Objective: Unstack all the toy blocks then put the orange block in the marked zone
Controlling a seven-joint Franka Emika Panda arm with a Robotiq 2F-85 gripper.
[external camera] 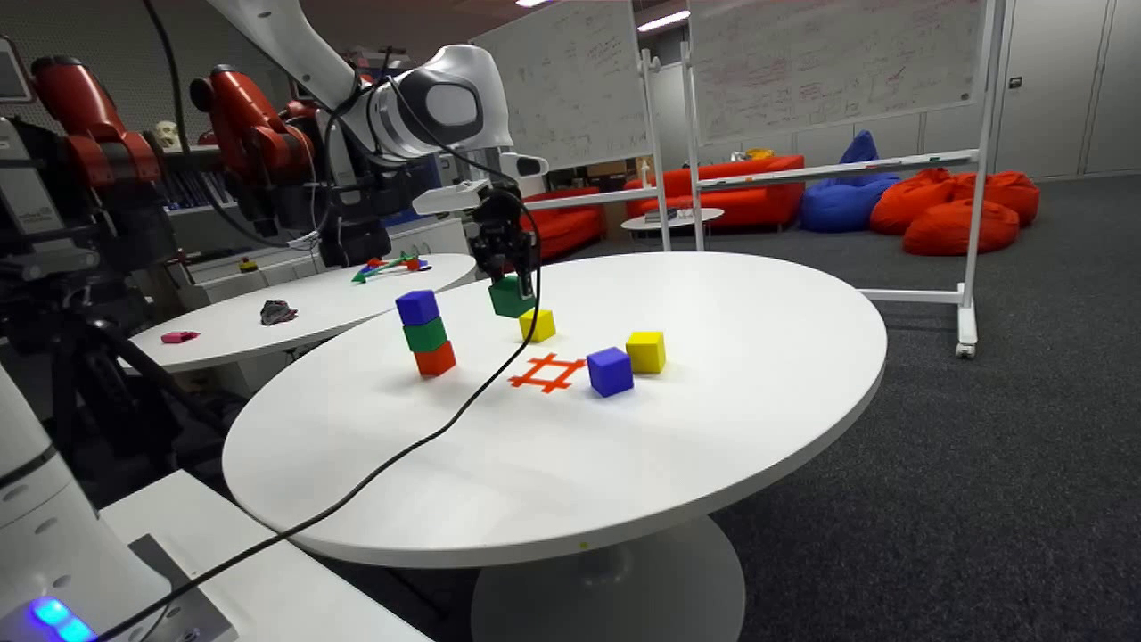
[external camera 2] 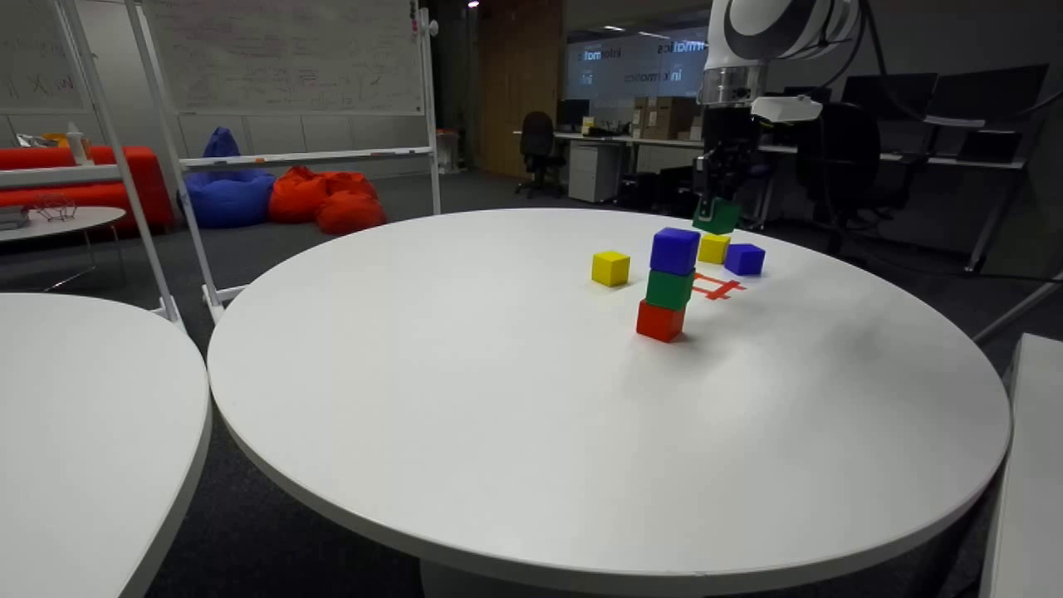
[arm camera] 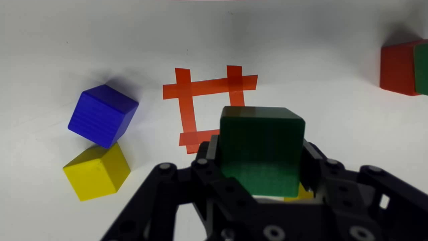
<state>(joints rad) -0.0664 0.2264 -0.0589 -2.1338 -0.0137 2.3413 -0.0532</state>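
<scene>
"Where is the plain orange-red cube (external camera: 436,359)?"

"On the round white table (external camera: 713,428), at the bottom of an upright stack of 3. A plain green cube (external camera: 425,335) rests on it, and a plain blue-purple cube (external camera: 418,308) tops that."

"And the flat hash sign of crossed red-orange strips (arm camera: 209,87)?"

"That marked zone lies on the same table, apart from the stack, between it and a loose plain blue-purple cube (arm camera: 95,118). The orange-red cube stands outside it."

"What about the black 2-fingered gripper (arm camera: 260,152)?"

"Clamped on a 2nd plain green cube (arm camera: 262,144), gripping it by 2 opposite sides and holding it up off the table (in the wrist view, that cube hides part of the marked zone)."

"What else is down there?"

"A plain yellow cube (arm camera: 95,174) sits just beside the loose blue-purple cube; whether they touch, I cannot tell. Another plain yellow cube (external camera 2: 610,268) sits by itself, whole in an exterior view, mostly hidden behind the held green cube and the gripper in the wrist view."
</scene>
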